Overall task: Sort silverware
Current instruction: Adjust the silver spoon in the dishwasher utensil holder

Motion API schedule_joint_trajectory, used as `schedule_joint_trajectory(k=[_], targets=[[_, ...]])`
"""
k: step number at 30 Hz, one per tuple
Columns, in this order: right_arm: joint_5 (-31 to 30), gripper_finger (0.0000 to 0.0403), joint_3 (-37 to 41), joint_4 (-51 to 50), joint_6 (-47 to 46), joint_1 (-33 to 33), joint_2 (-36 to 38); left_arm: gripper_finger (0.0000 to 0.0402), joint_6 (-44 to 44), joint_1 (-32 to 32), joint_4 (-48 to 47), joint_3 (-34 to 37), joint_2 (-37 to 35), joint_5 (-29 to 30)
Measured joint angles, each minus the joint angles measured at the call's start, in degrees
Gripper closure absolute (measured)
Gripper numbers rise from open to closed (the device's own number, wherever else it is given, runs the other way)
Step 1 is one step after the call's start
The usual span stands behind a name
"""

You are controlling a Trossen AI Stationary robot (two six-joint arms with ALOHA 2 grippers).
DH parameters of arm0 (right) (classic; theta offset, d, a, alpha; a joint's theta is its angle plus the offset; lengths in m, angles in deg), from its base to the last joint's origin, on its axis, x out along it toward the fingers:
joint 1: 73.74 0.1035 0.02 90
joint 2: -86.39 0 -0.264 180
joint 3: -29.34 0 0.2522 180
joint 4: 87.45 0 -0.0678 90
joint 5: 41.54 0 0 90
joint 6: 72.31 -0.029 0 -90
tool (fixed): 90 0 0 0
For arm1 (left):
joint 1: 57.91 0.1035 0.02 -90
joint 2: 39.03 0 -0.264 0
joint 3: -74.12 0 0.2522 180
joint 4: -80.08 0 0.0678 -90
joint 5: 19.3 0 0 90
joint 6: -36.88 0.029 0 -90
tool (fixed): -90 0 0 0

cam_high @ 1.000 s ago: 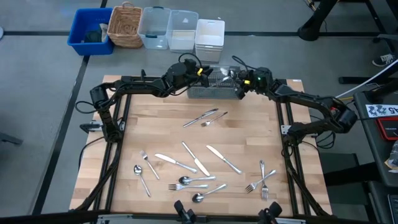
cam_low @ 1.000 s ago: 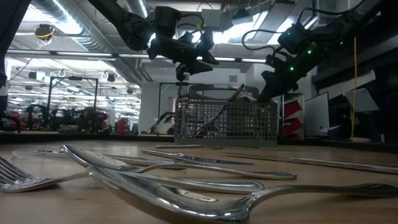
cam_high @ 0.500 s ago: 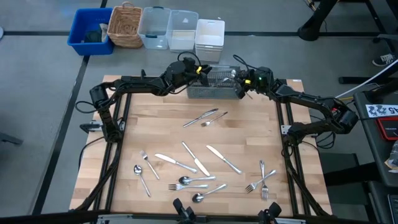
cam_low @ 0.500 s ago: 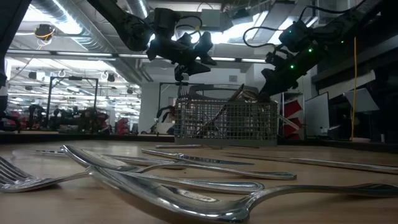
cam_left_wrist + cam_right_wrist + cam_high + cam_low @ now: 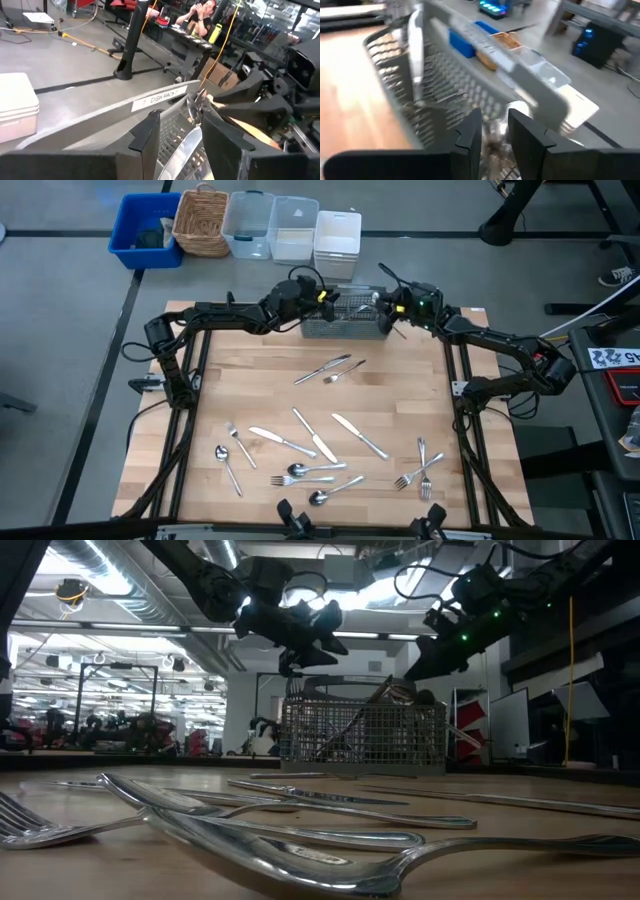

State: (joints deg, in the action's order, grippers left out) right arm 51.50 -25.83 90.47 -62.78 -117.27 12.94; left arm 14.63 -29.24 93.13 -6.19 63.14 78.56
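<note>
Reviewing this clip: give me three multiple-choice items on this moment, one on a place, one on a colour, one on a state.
1. Where does the wire-mesh basket stand?
A. at the table's far edge
B. at its near edge
C. on the floor
2. What colour is the leftmost floor bin?
A. red
B. blue
C. green
3. How does the loose silverware lie?
A. upright
B. in one pile
C. flat and scattered

Key: 1 A, it sits under the left gripper and right gripper; 2 B, plainly blue; 3 C, pieces are spread over the wood.
</note>
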Motion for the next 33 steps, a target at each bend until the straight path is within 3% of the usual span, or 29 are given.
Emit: schedule_joint_trajectory(k=[6,14,25,33], targets=[[6.03,0.0306,0.0,-0.37,3.21,0.05,0.0,0.027,0.92,0.0,-1.92,0.0,0.04,0.02],[6.02,0.0306,0.0,-2.73,6.96,0.04,-0.67,0.027,1.08,0.0,-2.32,0.0,0.04,0.0],[1.65,0.0306,-0.02,-1.29,7.53,0.0,-4.6,0.027,1.17,0.0,-2.34,0.0,0.04,0.02],[1.69,0.0306,-0.02,-1.03,7.51,0.0,-3.29,0.027,1.01,0.0,-2.38,0.0,0.04,0.02]])
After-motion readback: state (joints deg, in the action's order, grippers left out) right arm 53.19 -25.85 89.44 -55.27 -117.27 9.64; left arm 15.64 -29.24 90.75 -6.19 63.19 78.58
